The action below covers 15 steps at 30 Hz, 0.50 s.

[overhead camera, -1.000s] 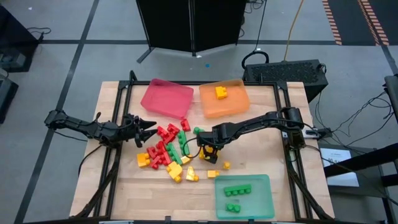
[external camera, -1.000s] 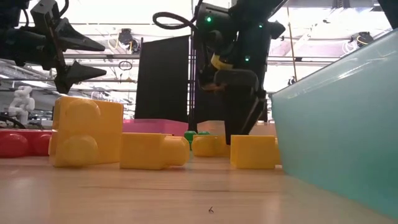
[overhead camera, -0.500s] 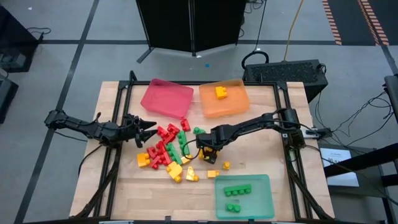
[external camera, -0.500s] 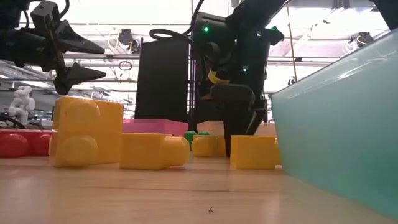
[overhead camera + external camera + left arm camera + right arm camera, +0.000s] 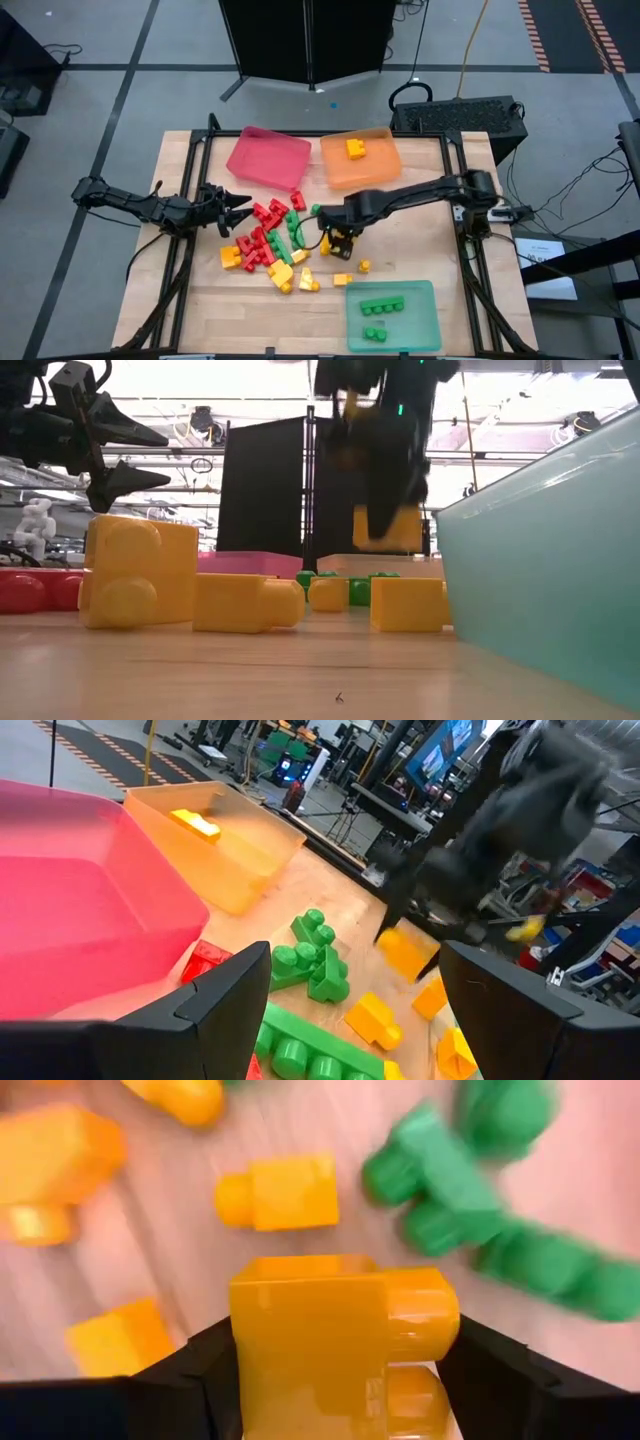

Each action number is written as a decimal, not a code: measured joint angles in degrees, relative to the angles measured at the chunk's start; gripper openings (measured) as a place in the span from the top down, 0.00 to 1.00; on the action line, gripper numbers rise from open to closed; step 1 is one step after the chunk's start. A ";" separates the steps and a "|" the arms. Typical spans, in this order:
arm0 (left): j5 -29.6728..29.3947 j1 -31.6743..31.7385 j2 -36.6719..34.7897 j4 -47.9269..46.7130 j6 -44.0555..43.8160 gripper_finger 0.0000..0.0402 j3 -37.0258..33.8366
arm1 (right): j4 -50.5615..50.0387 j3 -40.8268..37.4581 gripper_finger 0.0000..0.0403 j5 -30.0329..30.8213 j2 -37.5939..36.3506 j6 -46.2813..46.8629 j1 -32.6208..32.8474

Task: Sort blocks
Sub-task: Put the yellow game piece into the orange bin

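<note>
High view: right gripper (image 5: pixel 341 240) mid-table pinching a yellow block (image 5: pixel 343 238), block pile (image 5: pixel 268 240) left of it; left gripper (image 5: pixel 235 207) spread at pile's left edge. Low view: block lifted clear of table (image 5: pixel 300 670). Right wrist view: block clamped between fingers (image 5: pixel 175 1380).

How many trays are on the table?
3. The red tray sits at the table's far edge, the orange tray right beside it, and the green tray at the near edge on the right arm's side. None seem hidden.
</note>
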 joint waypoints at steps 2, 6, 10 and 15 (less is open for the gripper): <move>-0.24 0.00 0.00 0.05 0.01 0.27 0.00 | -1.10 1.59 0.39 1.68 -2.48 -2.07 -1.34; -0.60 0.00 0.00 0.02 0.04 0.27 0.00 | -1.56 2.96 0.39 7.19 -7.39 -5.53 -7.03; -0.74 0.00 0.00 0.04 0.02 0.27 0.00 | 0.25 2.93 0.39 9.53 -8.96 -6.02 -16.10; -0.79 0.01 0.00 -0.02 0.00 0.27 0.00 | 2.36 2.93 0.39 9.28 -8.29 -4.60 -25.55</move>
